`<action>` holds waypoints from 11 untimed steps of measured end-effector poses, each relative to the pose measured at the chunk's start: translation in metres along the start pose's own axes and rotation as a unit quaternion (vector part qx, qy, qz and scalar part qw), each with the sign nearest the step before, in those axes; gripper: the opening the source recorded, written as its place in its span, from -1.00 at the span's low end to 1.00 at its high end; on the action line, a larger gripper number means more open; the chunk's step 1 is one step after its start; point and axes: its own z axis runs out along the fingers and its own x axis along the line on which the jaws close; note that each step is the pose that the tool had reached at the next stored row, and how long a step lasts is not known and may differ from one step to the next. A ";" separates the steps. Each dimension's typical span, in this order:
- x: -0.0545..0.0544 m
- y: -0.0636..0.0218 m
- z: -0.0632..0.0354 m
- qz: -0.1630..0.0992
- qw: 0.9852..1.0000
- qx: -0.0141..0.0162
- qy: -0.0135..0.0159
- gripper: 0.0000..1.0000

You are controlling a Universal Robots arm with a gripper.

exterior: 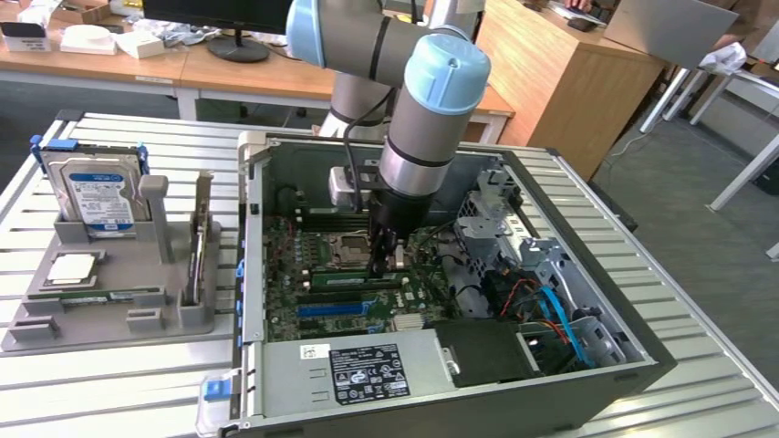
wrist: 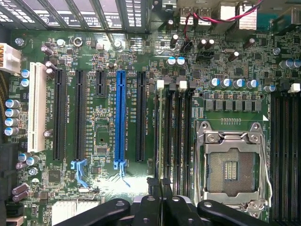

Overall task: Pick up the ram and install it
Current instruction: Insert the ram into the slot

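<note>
RAM (exterior: 353, 282) stands in a motherboard slot inside the open PC case (exterior: 633, 356). The gripper (exterior: 392, 263) is at its 3 o'clock end and the hard drive (exterior: 95, 196) at the case's 9 o'clock.

On the wrist camera, fingers (wrist: 151, 197) are clenched on the RAM (wrist: 159, 136) edge, between the blue PCIe slot (wrist: 120, 117) and the bare CPU socket (wrist: 231, 165). Gripping 1 end risks a tilted, half-latched stick.

Arm (exterior: 429, 119) reaching into open computer case (exterior: 639, 360), end effector (exterior: 389, 265) over motherboard (exterior: 327, 312)

light: bright, even, overhead | glare: motherboard (wrist: 101, 127) | shadow: deep inside case (exterior: 524, 401)
</note>
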 end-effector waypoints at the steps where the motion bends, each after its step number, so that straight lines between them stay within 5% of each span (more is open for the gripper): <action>1: 0.000 0.0000 0.0000 0.000 1.000 0.000 0.000 -0.76; 2: 0.000 0.0000 0.0000 0.000 1.000 0.000 0.000 -0.62; 11: 0.000 0.0000 -0.0008 0.000 1.000 0.000 0.000 -0.62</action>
